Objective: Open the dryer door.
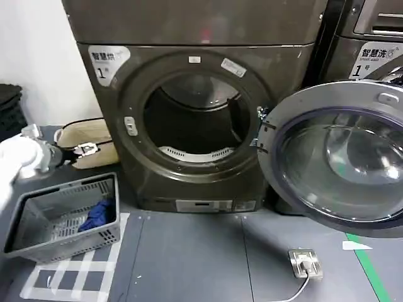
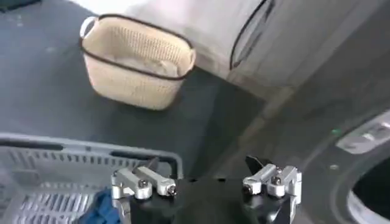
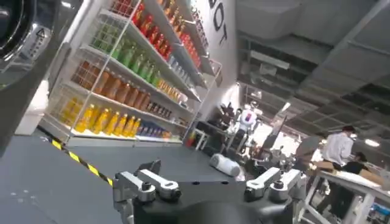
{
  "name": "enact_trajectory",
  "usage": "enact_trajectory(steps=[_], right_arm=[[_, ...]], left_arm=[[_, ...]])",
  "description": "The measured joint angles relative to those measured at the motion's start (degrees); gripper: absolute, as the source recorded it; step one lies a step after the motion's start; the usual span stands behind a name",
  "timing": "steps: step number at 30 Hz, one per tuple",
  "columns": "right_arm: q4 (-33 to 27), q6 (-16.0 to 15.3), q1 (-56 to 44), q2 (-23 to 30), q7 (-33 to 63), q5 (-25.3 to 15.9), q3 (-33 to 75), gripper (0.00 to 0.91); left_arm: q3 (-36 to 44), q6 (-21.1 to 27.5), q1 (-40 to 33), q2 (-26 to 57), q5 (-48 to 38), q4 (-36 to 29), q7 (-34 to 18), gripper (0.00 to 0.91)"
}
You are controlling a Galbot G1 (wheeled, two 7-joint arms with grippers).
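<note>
Left pincer (image 2: 207, 182), fingers apart, hovers at lower left over my grey slatted basket (image 1: 63, 217); right pincer (image 3: 210, 185) also gapes. Round glass dryer door (image 1: 337, 154) hangs wide open at right, dark drum (image 1: 192, 119) exposed, bare floor below

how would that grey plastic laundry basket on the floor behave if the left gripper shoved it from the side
The grey laundry basket looks like thin slotted plastic holding just one blue cloth, so it is probably light and would slide on the smooth dark floor rather than resist. It is wide and low, so tipping seems unlikely. Its walls may flex a little.
</note>
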Motion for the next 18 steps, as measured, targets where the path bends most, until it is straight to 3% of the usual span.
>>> enact_trajectory(steps=[12,18], right_arm=[[-0.2,0.1,-0.1,0.0,0.0,-0.1,-0.7,0.907],[-0.1,0.2,0.0,0.0,0.0,-0.4,-1.5,0.907]], left_arm=[[12.2,0.0,-7.2,3.0,-7.6,2.2,-2.3,0.907],[13.5,0.0,-7.4,5.9,-16.9,1.1,-8.0,0.907]])
